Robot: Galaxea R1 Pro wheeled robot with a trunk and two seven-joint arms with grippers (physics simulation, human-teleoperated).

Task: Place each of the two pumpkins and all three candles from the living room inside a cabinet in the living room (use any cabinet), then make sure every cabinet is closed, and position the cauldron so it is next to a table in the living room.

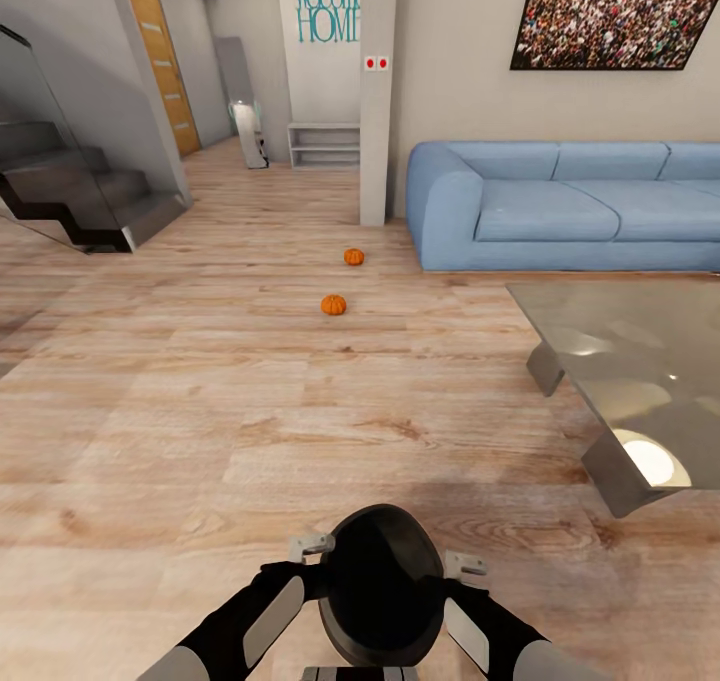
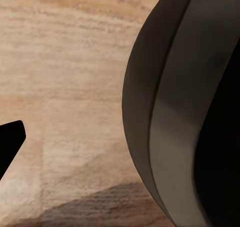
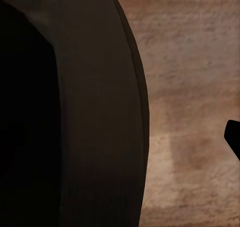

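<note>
The dark round cauldron [image 1: 382, 583] hangs above the floor close in front of me, its wide mouth facing up. My left gripper [image 1: 312, 551] clasps its rim on one side and my right gripper [image 1: 460, 569] clasps the opposite side. In each wrist view the cauldron wall [image 2: 170, 112] [image 3: 85, 112] stands close, with one black fingertip [image 2: 10, 142] outside it. Two orange pumpkins lie on the wood floor ahead, one nearer [image 1: 333, 305] and one farther [image 1: 354, 257]. The glossy grey table [image 1: 640, 361] stands to the right.
A blue sofa [image 1: 560, 206] runs along the back right wall behind the table. A grey pillar [image 1: 376, 91] rises beside it. A dark staircase [image 1: 70, 191] is at the left, and a hallway with a low shelf [image 1: 324, 146] opens beyond.
</note>
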